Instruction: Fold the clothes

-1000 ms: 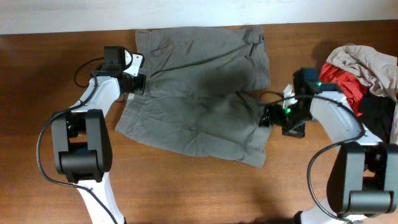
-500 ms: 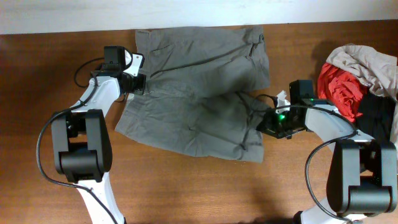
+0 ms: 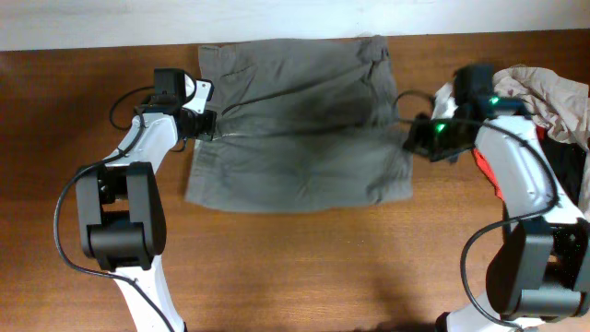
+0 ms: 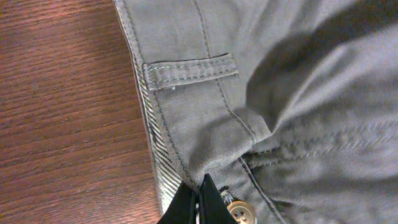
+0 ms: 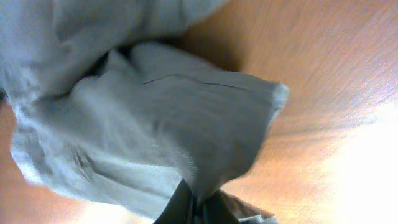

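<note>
Grey-olive shorts (image 3: 295, 129): my left gripper (image 4: 199, 208) clamps the waistband, my right gripper (image 5: 194, 208) pinches the right edge. Garment pile (image 3: 544, 92): far right.

I see the counter (image 3: 277, 267) as dark reddish-brown wood with the grain showing. The shorts (image 3: 295, 138), grey-olive and creased, lie spread against its far edge, about midway between the left and right edges. Their lower hem runs roughly across the counter's middle. On my left wrist feed the waistband lies flat on the wood, with a belt loop (image 4: 189, 70) and a pale button (image 4: 239, 211) facing up. On the right wrist feed the cloth is bunched, with wood beside it. At the right edge sits a heap of clothes (image 3: 553, 88), pale beige on top and black (image 3: 564, 166) below it.
</note>
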You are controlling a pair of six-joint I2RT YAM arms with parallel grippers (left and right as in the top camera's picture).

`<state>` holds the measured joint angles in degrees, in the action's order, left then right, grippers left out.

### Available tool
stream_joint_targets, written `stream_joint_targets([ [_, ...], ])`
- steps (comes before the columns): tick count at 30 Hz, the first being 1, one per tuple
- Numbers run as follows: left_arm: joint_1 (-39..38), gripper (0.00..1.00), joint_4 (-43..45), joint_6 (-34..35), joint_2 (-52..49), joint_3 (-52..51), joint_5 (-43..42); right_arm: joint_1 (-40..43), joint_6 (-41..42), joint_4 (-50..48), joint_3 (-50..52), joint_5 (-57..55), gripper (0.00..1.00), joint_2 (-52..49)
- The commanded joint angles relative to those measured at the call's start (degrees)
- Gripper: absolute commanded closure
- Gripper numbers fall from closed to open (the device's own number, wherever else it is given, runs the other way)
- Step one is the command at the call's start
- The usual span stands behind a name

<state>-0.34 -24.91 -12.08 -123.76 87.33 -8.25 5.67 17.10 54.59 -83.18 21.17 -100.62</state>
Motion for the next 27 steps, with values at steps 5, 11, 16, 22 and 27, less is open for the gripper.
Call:
stream_joint_targets([
  [5, 1.62, 1.0, -0.04, 0.94, 0.0, 0.48, 1.22, 0.63, -0.04, -2.05, -1.46, -5.16, 0.96, -1.9],
  [11, 1.64, 1.0, -0.11, 0.94, 0.0, 0.48, 1.22, -0.59, -0.13, -5.33, -1.46, -4.5, 0.84, -6.01],
  [16, 1.64, 0.68, -0.79, 0.94, 0.02, 0.48, 1.22, 0.09, -9.6, -5.33, -1.49, -4.55, 0.23, -6.14],
  [22, 1.64, 0.29, -6.73, 0.94, 0.09, 3.5, 0.55, 1.16, -11.65, 2.93, -1.49, -5.38, 0.2, -6.16],
  [27, 1.62, 0.28, -20.74, 0.92, 0.61, 10.45, -0.15, 1.03, -12.46, 9.64, -1.25, -5.73, 0.19, -6.16],
])
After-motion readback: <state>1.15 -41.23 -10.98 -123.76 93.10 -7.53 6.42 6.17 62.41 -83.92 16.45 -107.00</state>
